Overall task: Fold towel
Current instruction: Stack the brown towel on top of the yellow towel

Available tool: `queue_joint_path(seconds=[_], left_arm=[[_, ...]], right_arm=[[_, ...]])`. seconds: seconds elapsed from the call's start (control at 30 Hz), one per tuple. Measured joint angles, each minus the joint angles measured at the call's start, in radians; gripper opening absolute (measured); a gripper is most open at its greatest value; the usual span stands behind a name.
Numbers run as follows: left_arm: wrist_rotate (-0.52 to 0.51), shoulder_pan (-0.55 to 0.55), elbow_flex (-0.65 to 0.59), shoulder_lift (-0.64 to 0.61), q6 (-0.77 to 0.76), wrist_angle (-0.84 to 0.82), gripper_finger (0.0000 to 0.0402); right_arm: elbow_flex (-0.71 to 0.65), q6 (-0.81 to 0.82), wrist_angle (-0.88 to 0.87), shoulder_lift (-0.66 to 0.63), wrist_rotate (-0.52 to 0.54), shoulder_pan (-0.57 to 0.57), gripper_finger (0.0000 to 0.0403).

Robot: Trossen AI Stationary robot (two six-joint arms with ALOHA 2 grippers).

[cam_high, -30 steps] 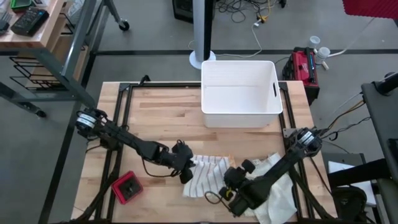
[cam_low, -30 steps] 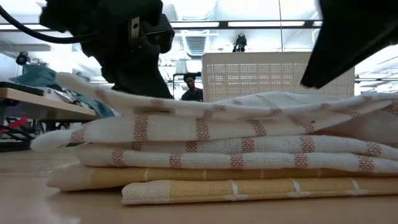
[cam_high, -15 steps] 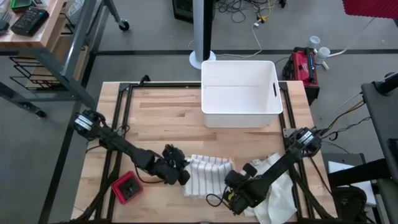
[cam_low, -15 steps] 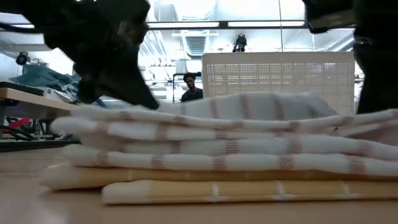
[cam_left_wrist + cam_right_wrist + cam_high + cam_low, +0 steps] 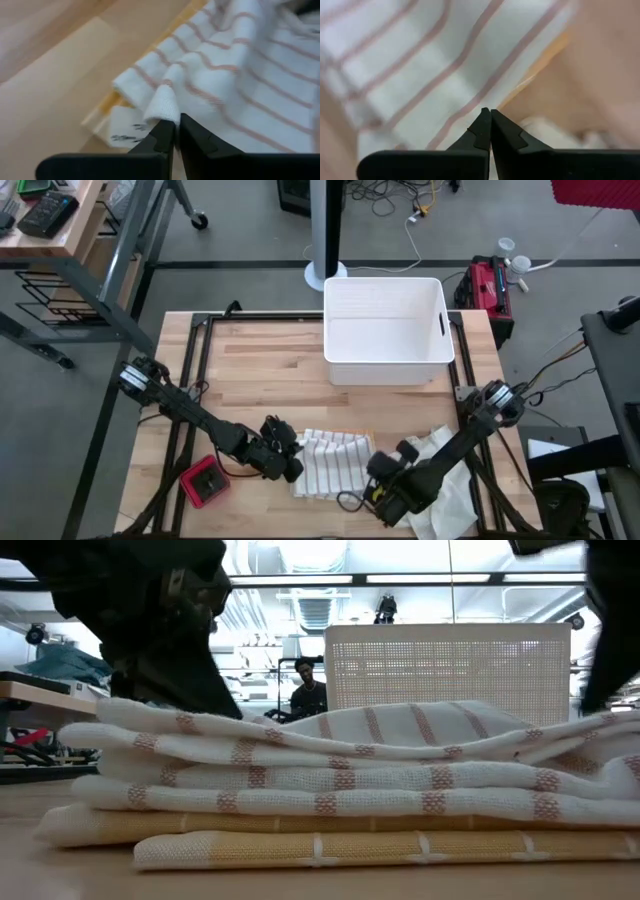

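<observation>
Low view is showing the striped towel (image 5: pixel 340 790) lying folded in soft, limp layers near the counter (image 5: pixel 260 360) front edge. Left end effector (image 5: pixel 172 131) is pinching a corner fold; right end effector (image 5: pixel 489 127) is closed, seemingly empty.

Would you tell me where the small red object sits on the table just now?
In the high view, the red object lies near the table's front-left corner, beside the left gripper and left of the striped towel.
</observation>
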Motion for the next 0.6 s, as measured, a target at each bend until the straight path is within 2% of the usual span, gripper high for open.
queue_joint_path(seconds=[0.13, 0.3, 0.47, 0.6], left_arm=[[0.014, 0.0, 0.0, 0.0, 0.006, 0.014, 0.0031], [-0.006, 0.002, 0.0, 0.0, 0.005, 0.01, 0.006], [-0.046, 0.006, 0.0, 0.0, 0.032, 0.012, 0.0082], [-0.048, 0.011, 0.0, 0.006, 0.034, 0.009, 0.0089]], right_arm=[[-0.008, 0.049, -0.087, -0.059, 0.088, -0.002, 0.0002], [-0.054, 0.005, -0.092, -0.138, 0.095, -0.038, 0.0014], [-0.14, -0.065, -0.056, -0.219, 0.029, -0.093, 0.0045], [-0.235, -0.173, 0.089, -0.281, -0.029, -0.14, 0.0084]])
